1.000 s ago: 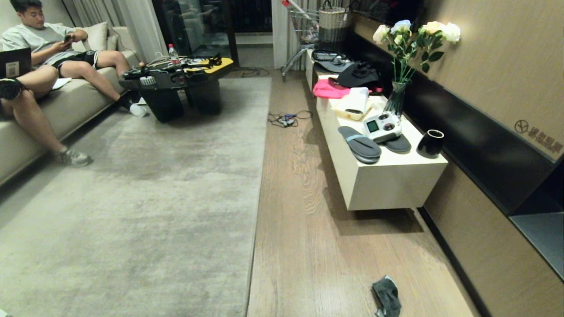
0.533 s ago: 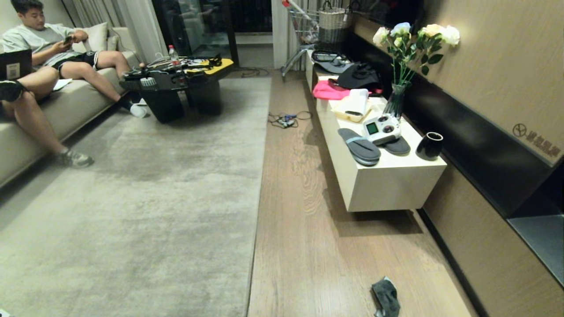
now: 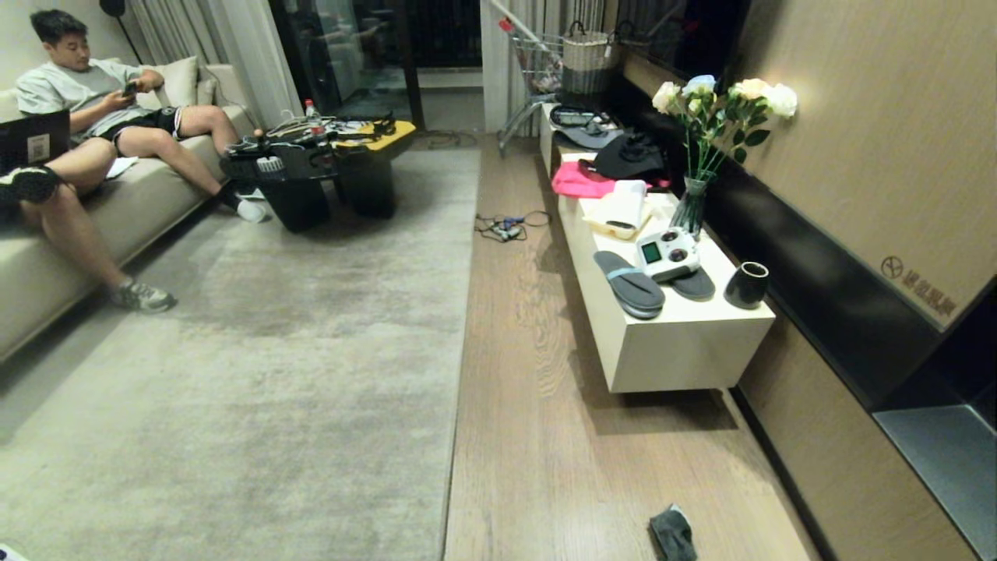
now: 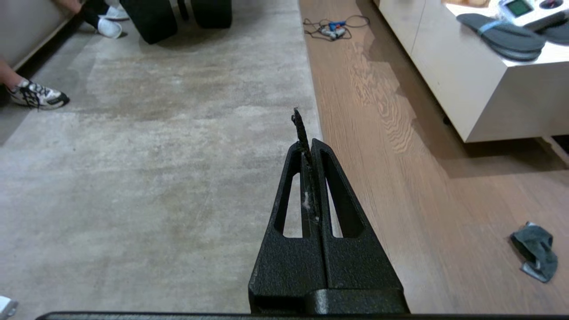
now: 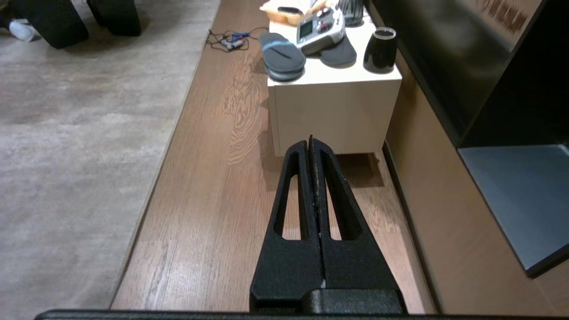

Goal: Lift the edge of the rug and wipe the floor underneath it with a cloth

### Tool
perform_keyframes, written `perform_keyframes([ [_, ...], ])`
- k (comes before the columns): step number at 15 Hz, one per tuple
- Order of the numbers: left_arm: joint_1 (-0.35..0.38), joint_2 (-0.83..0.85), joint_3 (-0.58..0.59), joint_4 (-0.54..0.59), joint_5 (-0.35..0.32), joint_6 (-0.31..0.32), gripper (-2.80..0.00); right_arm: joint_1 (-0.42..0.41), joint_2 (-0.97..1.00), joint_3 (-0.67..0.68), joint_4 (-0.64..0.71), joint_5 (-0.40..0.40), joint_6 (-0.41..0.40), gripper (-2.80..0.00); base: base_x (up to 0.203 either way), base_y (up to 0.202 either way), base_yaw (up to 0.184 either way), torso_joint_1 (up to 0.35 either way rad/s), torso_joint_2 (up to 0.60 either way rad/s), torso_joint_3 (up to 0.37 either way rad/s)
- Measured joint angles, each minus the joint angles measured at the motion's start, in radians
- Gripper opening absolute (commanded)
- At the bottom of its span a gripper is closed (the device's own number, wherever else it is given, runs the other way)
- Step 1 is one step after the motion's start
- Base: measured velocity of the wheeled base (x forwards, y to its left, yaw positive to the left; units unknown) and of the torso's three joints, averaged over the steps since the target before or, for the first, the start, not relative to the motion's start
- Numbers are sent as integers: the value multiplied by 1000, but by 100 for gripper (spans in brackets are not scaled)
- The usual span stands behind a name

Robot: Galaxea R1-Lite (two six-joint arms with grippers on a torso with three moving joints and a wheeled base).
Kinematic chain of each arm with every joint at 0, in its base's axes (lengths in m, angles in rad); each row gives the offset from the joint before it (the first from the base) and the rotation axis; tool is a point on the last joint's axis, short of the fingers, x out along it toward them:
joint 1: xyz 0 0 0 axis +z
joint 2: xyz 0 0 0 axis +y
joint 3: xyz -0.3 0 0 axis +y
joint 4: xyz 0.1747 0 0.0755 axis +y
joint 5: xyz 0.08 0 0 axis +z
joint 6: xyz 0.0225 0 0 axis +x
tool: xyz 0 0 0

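The pale grey rug (image 3: 257, 374) covers the left half of the room. Its straight rug edge (image 3: 459, 374) lies flat on the wood floor (image 3: 561, 436), and shows too as the rug edge (image 4: 309, 66) and the rug edge (image 5: 169, 142) in the wrist views. The dark grey cloth (image 3: 672, 534) lies crumpled on the planks near the right wall, seen again as the cloth (image 4: 535, 251). Neither arm is in the head view. My left gripper (image 4: 310, 143) is shut above the rug edge, a thin black strip poking from its tips. My right gripper (image 5: 309, 143) is shut over bare floor.
A low white cabinet (image 3: 685, 351) along the right wall carries slippers (image 3: 629, 282), a remote, a black cup (image 3: 746, 284) and a vase of flowers. Cables (image 3: 506, 226) lie on the floor farther on. A black coffee table (image 3: 319, 167) stands on the rug; people sit on the sofa (image 3: 93, 210).
The whole head view has shifted, everything sitting a little lower in the picture, so the camera has moved. The cloth, rug and furniture have stayed where they were.
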Motion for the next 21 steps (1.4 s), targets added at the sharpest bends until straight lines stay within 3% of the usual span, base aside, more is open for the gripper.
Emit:
perform_keyframes([
  [21, 0, 0, 0, 0, 0, 0, -280, 0, 0, 0, -1, 1, 0, -280, 0, 0, 0, 171, -519, -353],
])
